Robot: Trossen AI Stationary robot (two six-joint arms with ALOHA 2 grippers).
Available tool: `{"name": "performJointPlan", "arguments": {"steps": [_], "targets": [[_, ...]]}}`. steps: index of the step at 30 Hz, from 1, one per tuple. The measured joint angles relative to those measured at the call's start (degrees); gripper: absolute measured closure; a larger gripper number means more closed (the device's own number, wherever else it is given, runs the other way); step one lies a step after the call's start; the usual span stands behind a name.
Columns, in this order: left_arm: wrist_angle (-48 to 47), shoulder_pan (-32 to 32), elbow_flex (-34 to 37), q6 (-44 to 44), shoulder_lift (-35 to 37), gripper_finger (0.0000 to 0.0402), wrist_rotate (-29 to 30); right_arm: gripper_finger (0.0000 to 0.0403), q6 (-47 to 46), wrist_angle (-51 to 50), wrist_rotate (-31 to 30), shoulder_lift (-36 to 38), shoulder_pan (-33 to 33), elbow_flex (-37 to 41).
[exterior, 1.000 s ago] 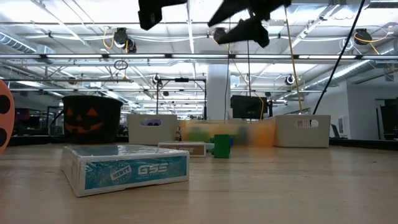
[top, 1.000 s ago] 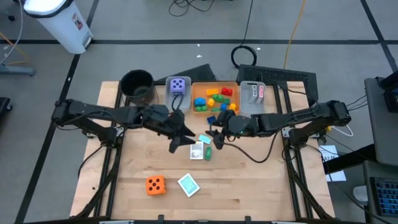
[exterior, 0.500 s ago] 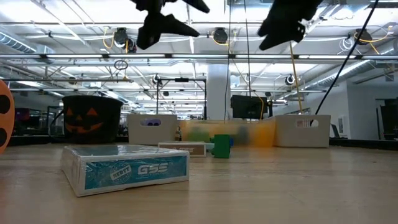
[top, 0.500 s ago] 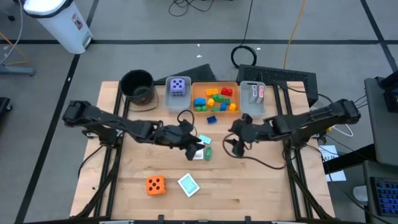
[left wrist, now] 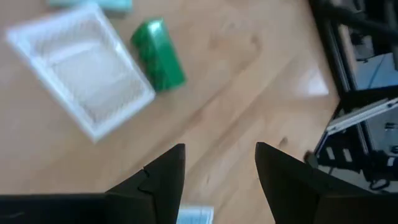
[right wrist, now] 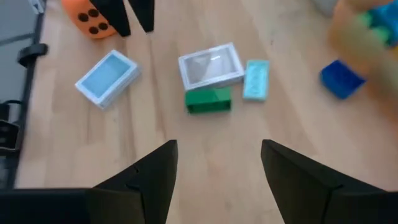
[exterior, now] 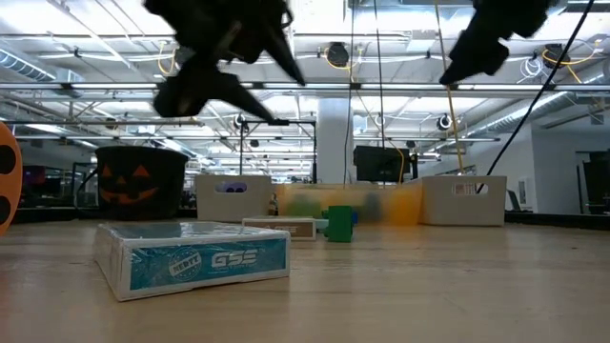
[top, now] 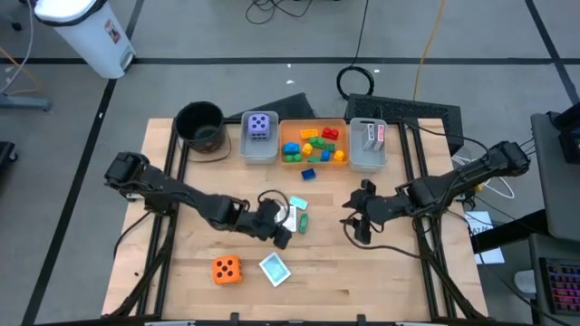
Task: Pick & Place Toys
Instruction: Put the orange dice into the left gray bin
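My left gripper (top: 277, 233) is open and empty above the table's middle, just on the near side of a white card box (top: 287, 220) and a green brick (top: 304, 220); both show in the left wrist view, the box (left wrist: 81, 74) and the brick (left wrist: 158, 55). My right gripper (top: 357, 224) is open and empty, right of them (right wrist: 217, 162). A small teal card (top: 297, 202) and a blue brick (top: 308, 174) lie farther back. An orange die (top: 227, 269) and a teal card box (top: 274, 268) lie flat near the front edge. A purple die (top: 260, 126) sits in the left grey bin.
Along the far edge stand a black pot (top: 200, 125), a grey bin (top: 259, 149), an orange bin (top: 313, 122) with several bricks and a grey bin (top: 367, 161) with cards. Bare wood lies at the front right (top: 372, 281).
Both grippers have drawn away from the bins toward the table's near edge. My left gripper has also come down and now hangs past the white card box. My right gripper has also gone toward the table's right edge. The toys on the table have not moved.
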State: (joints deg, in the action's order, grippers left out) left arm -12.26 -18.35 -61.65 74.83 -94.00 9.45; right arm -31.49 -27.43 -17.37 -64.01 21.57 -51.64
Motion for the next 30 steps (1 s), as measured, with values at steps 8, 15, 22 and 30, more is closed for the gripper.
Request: {"name": "performJointPlan", "arguments": {"steps": [8, 15, 22, 30], "targets": [[-9.64, -4.88, -3.37, 6.34, 1.49, 0.0199, -3.63, 0.0181, -5.32, 3.17, 1.59, 4.45, 2.97, 7.18], [-26.65, -8.13, -11.40, 2.97, 2.59, 0.0199, -9.97, 0.0181, -1.78, 6.38, 1.12, 6.30, 3.19, 8.58], [-36.58, -8.68, -14.01, -0.14, 4.12, 0.0199, -18.53, 0.0181, 2.94, 12.97, 1.04, 6.34, 3.17, 8.59], [-49.74, -8.68, -13.99, -8.19, 4.50, 0.0199, -21.08, 0.0181, 3.92, 15.23, 1.01, 6.32, 2.76, 8.61]]}}
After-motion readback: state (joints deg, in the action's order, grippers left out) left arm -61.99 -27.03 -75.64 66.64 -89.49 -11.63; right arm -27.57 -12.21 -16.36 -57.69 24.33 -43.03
